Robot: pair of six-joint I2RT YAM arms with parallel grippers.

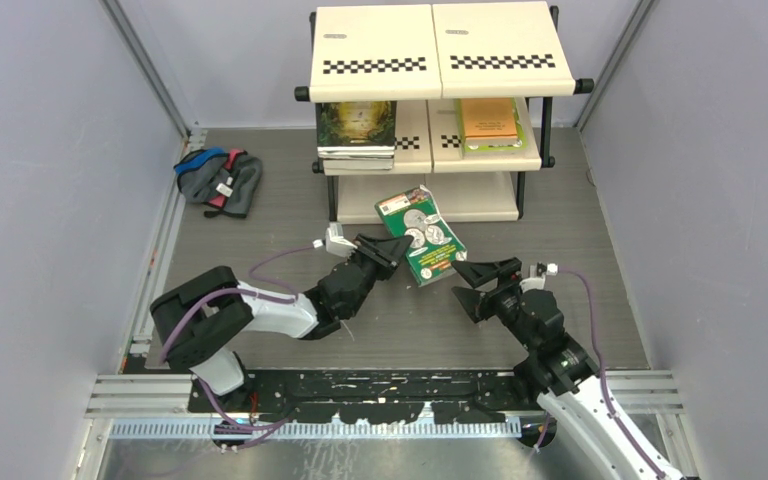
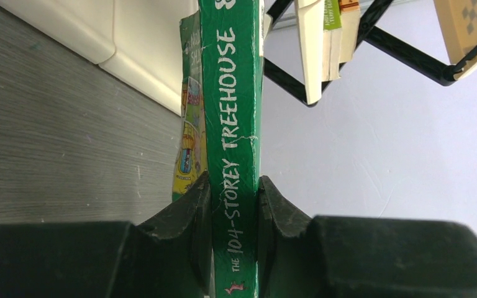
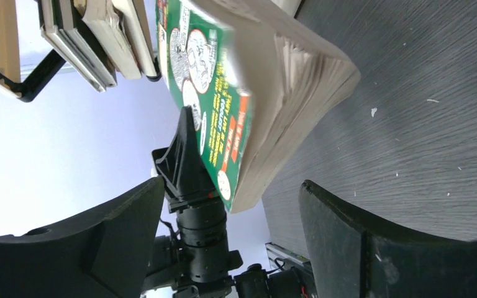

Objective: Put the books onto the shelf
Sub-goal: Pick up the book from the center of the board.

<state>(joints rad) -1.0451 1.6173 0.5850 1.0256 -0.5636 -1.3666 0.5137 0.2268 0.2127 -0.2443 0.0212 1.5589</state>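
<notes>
Near the counter's (image 1: 260,250) front edge, the right claw (image 1: 460,280) stands with its jaws wide apart, just beside the lower corner of the green book (image 1: 420,235) and gripping nothing. Mid-counter, the left claw (image 1: 392,252) is clamped on that book's spine and holds it tilted. At the far edge, the shelf (image 1: 440,50) already carries books on its middle tier. The book is probably best gripped by the right claw next, then let go by the left.
</notes>
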